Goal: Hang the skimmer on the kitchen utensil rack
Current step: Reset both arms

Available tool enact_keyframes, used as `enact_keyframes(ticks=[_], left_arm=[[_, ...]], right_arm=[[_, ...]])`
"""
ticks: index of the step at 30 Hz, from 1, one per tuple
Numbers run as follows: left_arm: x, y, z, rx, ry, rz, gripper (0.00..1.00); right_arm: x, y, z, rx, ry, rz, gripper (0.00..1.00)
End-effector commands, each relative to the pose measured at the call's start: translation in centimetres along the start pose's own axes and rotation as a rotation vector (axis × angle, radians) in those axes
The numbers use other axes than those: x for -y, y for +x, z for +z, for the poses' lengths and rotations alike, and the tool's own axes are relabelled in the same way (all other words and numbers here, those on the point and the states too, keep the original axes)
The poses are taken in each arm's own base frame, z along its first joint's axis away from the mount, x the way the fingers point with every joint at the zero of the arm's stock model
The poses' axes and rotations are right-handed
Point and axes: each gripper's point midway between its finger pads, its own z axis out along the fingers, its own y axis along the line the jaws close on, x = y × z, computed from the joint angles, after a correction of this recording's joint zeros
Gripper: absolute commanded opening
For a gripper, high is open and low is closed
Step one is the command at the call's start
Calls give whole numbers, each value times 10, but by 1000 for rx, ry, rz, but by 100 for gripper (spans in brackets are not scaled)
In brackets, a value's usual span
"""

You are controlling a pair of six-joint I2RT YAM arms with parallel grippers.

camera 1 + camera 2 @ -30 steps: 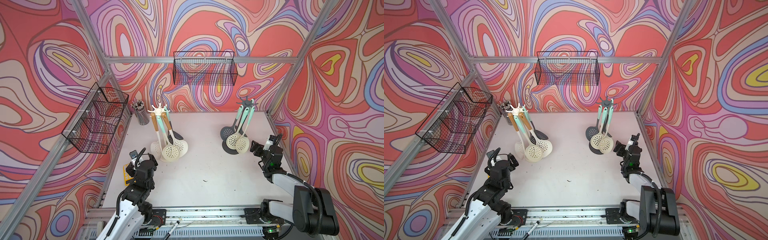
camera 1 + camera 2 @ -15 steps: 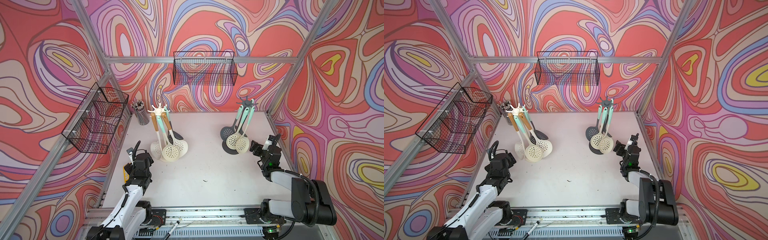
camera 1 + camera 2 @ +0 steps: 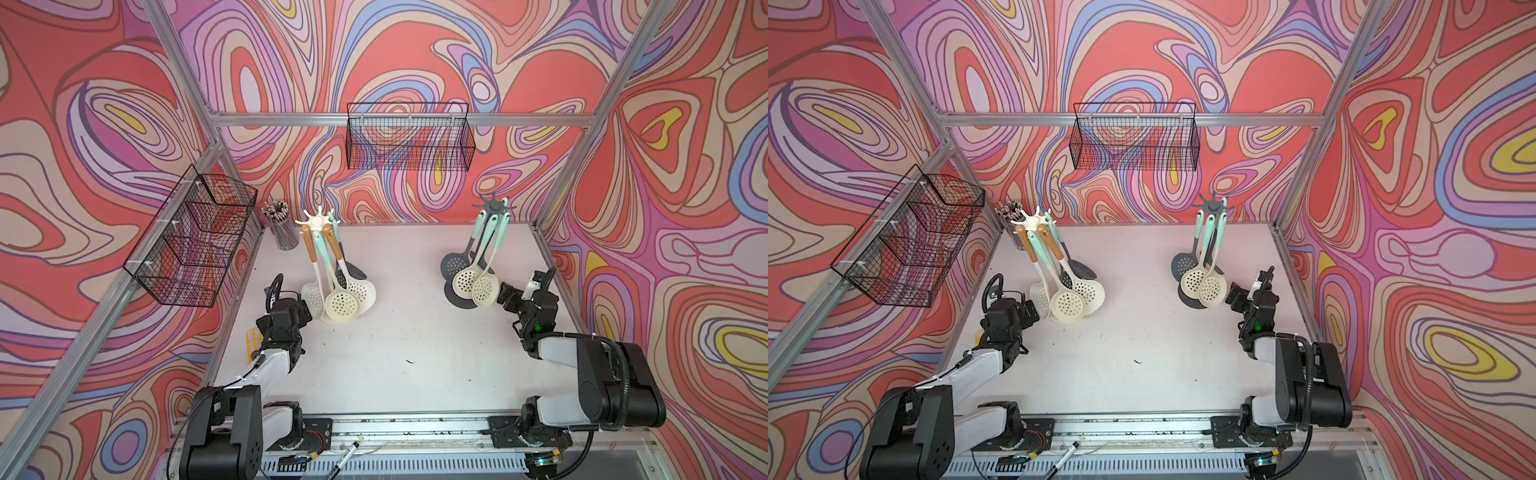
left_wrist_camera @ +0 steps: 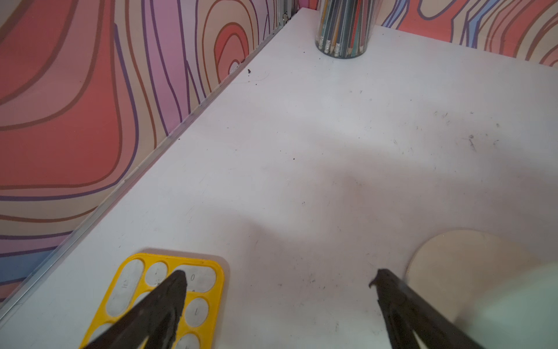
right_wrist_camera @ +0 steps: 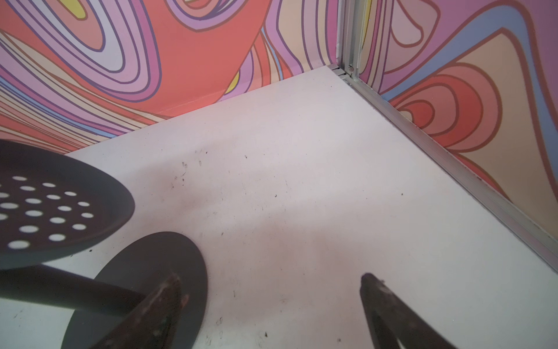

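Both grippers gape wide and empty: the right gripper [image 3: 510, 296] sits just beside the cream skimmer [image 3: 484, 289] hanging ahead of it on the dark rack [image 3: 493, 205], handle running up and away, while the left gripper [image 3: 305, 309] sits near the white rack [image 3: 318, 220], no skimmer lying loose.

pencil cup [image 3: 286, 235], yellow template [image 4: 219, 281], two wire baskets [image 3: 409, 141]

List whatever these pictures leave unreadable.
- Yellow plastic tray with oval cut-outs: mostly behind the left arm in a top view; cut off by the left wrist view's edge.
- Round cup of pencils: too small to count in both top views.
- Blurred pale-green shape, left wrist view: too close to identify.
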Motion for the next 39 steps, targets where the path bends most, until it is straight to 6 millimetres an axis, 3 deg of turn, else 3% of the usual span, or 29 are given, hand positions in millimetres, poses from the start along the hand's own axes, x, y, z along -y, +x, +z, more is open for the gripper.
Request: enact_keyframes(ticks=[1,11,25,29,35,36,39], left_arm=[[18,-27,5,89,83,4,100],[54,-39,15,160,251,74,100],[70,-26,14,205,361,115,100],[66,-21,15,250,352,95,100],[72,-19,21,202,367,116,100],[73,-18,22,185,368,124,100],[83,-18,26,158,401,150,100]], right_arm=[[-8,-18,5,56,-28,-23,94],[-11,-22,4,108,-49,-39,93],[-25,-13,25,106,-70,-103,93],[-27,-2,27,128,-76,-118,93],[-32,1,32,98,-70,-142,93],[-33,1,35,94,-69,-145,98],[-37,2,40,76,-45,-171,98]])
